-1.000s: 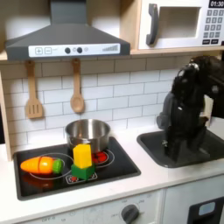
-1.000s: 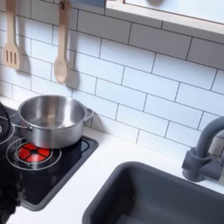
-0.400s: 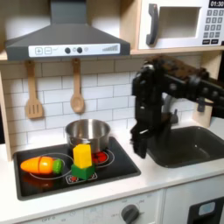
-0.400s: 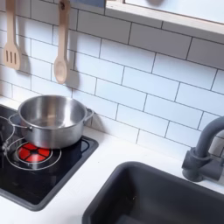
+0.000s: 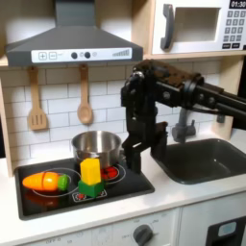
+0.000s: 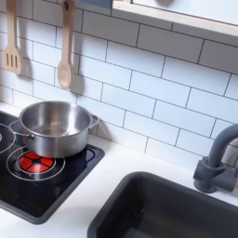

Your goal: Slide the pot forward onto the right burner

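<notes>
Sitting at the back of the black cooktop (image 5: 85, 188), the pot (image 5: 96, 147) occupies the centre-left of the first exterior view, behind the right burner (image 6: 34, 164), whose red ring lies bare in front of it in the second exterior view. Thin shiny metal suggests a light, rigid, slippery body; the rim or the short side handle (image 6: 94, 121) looks the likeliest hold. The hand (image 5: 131, 159) hangs just right of the pot, apparently apart; it is released, not clenched. A glossy cooktop should slide easily. Toy vegetables (image 5: 89, 176) crowd the front, a sink (image 5: 207, 159) the right of the white counter (image 5: 163, 197).
</notes>
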You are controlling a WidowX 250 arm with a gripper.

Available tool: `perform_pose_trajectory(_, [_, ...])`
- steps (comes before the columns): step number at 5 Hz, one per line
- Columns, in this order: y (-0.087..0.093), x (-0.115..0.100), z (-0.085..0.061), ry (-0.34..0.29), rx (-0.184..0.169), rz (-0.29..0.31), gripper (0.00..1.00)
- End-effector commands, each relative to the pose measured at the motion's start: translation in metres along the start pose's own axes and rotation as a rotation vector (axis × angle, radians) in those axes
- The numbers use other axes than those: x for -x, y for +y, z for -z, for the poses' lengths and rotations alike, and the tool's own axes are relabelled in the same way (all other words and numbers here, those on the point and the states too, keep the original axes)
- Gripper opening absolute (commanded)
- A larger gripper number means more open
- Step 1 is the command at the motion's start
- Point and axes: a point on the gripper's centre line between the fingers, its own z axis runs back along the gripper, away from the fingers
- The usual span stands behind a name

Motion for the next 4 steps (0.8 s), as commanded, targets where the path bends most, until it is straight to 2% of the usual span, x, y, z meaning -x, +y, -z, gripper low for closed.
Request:
perform_pose_trajectory(1, [0.021,-0.017,0.0,-0.002,-0.041,-0.027,1.0])
perform_pose_trajectory(3, [0.033,-0.035,0.005,0.003,-0.042,-0.053,1.0])
perform_pose_trajectory(4, [0.033,-0.042,0.006,0.009,-0.034,-0.044,1.0])
